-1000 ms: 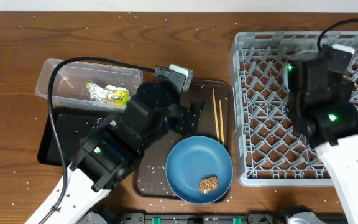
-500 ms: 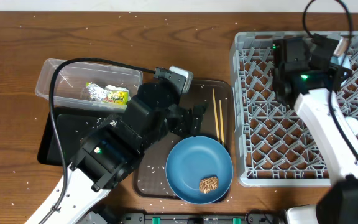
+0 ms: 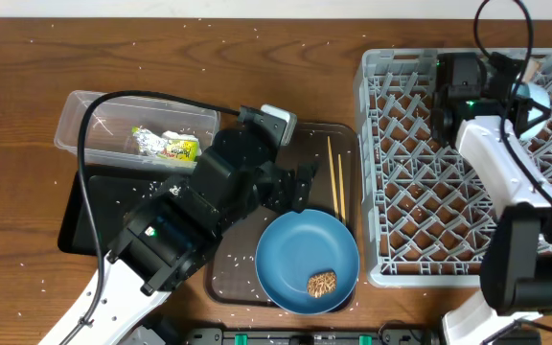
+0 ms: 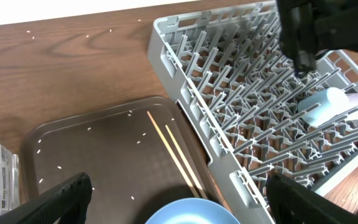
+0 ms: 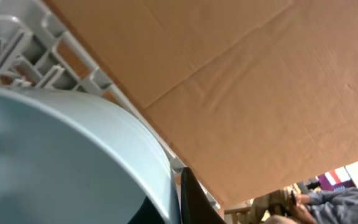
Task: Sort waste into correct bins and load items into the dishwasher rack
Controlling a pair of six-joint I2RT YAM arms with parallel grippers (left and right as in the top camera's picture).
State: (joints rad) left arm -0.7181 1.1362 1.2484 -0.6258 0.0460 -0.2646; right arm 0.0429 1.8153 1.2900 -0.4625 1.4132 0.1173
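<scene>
My left gripper [image 3: 295, 184] [image 4: 179, 208] is open and empty above the far edge of the blue plate [image 3: 300, 251] [image 4: 185, 216]. A brown food chunk [image 3: 322, 283] lies on the plate. The chopsticks [image 3: 335, 177] [image 4: 173, 152] lie on the brown serving tray [image 3: 247, 278] beside the grey rack [image 3: 420, 211] [image 4: 229, 93]. My right gripper [image 3: 517, 88] [image 5: 188, 199] is shut on the light blue cup [image 3: 537, 94] [image 5: 73, 155] [image 4: 325, 106] at the rack's far right. The clear tub [image 3: 94, 110] holds the wrapper [image 3: 175, 148] and foil [image 3: 144, 139].
The black tray [image 3: 94, 206] lies in front of the tub, partly under my left arm. White rice grains [image 3: 113, 187] are scattered over the table and both trays. A cardboard wall [image 5: 241, 74] stands behind the rack.
My right arm has swung from the rack's middle to its far right corner with the cup. My left arm has not moved.
</scene>
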